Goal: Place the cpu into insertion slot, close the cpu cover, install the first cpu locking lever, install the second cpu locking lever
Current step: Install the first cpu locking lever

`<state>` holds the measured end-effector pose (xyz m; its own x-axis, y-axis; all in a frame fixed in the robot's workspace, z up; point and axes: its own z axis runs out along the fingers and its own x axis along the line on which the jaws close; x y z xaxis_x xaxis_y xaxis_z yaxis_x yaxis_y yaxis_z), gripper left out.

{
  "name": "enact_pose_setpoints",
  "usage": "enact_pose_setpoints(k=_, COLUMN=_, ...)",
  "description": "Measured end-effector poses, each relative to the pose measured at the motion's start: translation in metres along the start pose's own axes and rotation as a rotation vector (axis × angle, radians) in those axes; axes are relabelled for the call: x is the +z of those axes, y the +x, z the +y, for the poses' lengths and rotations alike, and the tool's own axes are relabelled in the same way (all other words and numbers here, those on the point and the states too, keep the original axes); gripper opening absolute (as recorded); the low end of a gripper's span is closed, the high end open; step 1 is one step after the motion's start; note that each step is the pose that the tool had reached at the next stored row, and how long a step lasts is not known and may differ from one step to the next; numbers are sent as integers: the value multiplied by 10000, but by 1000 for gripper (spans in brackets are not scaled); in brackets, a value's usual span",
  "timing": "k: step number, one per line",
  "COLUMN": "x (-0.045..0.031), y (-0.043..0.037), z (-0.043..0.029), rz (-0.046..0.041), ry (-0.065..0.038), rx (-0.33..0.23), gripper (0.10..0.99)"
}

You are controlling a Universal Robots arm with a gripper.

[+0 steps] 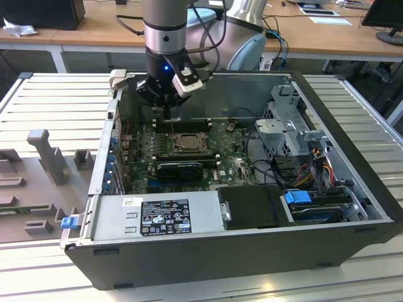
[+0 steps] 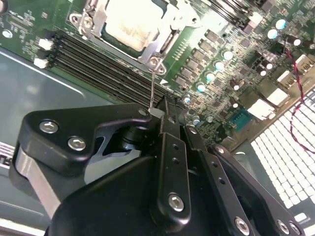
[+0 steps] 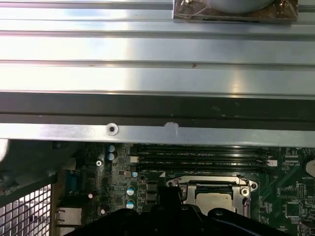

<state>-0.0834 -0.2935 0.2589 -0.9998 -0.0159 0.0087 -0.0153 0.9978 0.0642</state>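
The pale silver-beige cpu (image 2: 129,22) lies flat in the insertion slot (image 1: 162,146); the silvery cpu cover (image 2: 170,24) is shut over it, framing its face; a thin locking lever (image 2: 153,86) stands raised from one corner

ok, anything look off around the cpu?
Nothing damaged. One lever stands upright off the cover corner, unlatched, its top end at the tool. The cpu lies flat in the cover's window.

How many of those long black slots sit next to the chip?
4 slots, side by side in one bank between the cpu and the case wall. More may be hidden elsewhere.
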Motion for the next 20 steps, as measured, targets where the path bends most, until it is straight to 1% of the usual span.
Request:
enact_pose_setpoints(k=7, x=4, y=-90, z=-2, rz=1, ry=1, rx=0, gripper=106)
enact_pose_setpoints(k=15, x=5, y=-133, z=-3, rz=0, ry=-1, rx=0, gripper=106)
enact_pose_setpoints(k=20, x=5, y=-144, z=-3, rz=-2, ry=-6, rx=-1, gripper=106)
